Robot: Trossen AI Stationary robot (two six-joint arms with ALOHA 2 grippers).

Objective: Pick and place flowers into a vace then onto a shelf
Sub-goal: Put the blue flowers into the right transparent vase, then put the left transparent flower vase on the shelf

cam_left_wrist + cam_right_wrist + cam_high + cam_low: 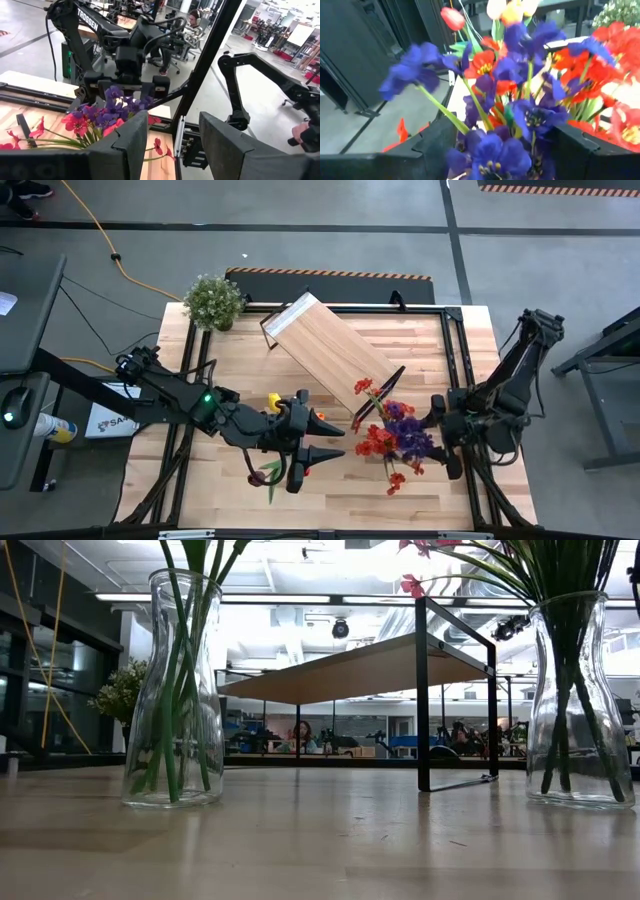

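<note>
Two glass vases stand on the table. The right vase (580,700) holds red and purple flowers (395,435). The left vase (175,690) holds green stems; a yellow tulip (273,398) and a maroon tulip (258,477) show around my left arm. My left gripper (340,439) hovers open and empty, pointing at the red and purple bunch (105,115). My right gripper (428,432) is open at the bunch's right side, with purple blossoms (520,115) between its fingers. The shelf (325,345) stands slantwise on the table behind both vases. My right gripper comes at the bunch roughly level, from the table's right. Purple blossoms (490,155) stand in the wide gap between its fingers (435,145). Whether the fingers touch them, I cannot tell.
A bushy green potted plant (213,300) stands at the table's far left corner. The shelf's black frame leg (422,690) stands between the two vases in the low view. Bare tabletop (330,500) lies along the near edge.
</note>
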